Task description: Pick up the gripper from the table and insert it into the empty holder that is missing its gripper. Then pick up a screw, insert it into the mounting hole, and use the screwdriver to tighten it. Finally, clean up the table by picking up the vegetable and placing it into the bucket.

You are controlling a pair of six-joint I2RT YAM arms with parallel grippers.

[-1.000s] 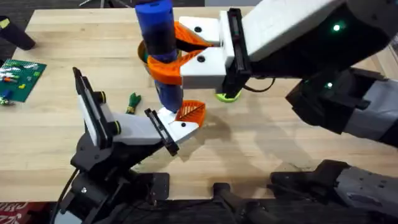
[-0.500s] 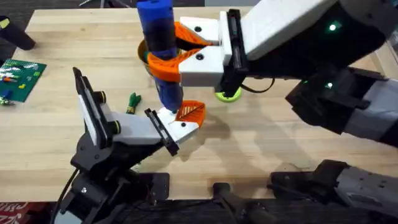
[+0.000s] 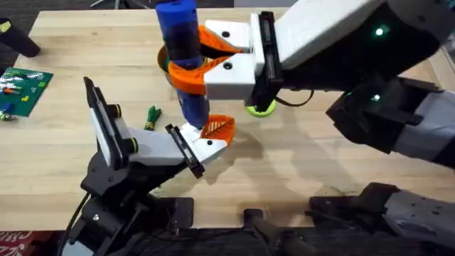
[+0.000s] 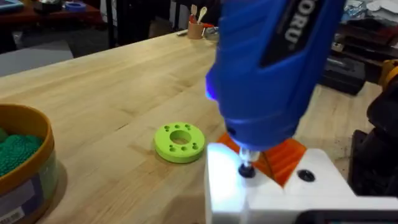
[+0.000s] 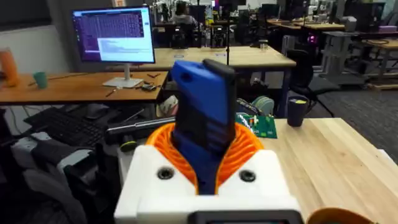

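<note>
The vegetable [image 3: 152, 116] lay on the table [image 3: 298, 163] to the left of the screwdriver [image 3: 181, 57], small and light, easy to pinch across its middle. The left gripper [image 3: 202, 142] seemed to hold the white holder [image 4: 273, 193], and its fingers were visible and closed. The screwdriver stood upright, tip down on a screw [image 4: 247, 169] in the holder, beside the orange gripper [image 3: 218, 128]. It looked rigid, smooth and top-heavy; the right gripper [image 3: 192, 67] was clamped around its lower barrel. Behind it sat the bucket [image 4: 22, 162], right of it a green ring [image 3: 261, 108].
</note>
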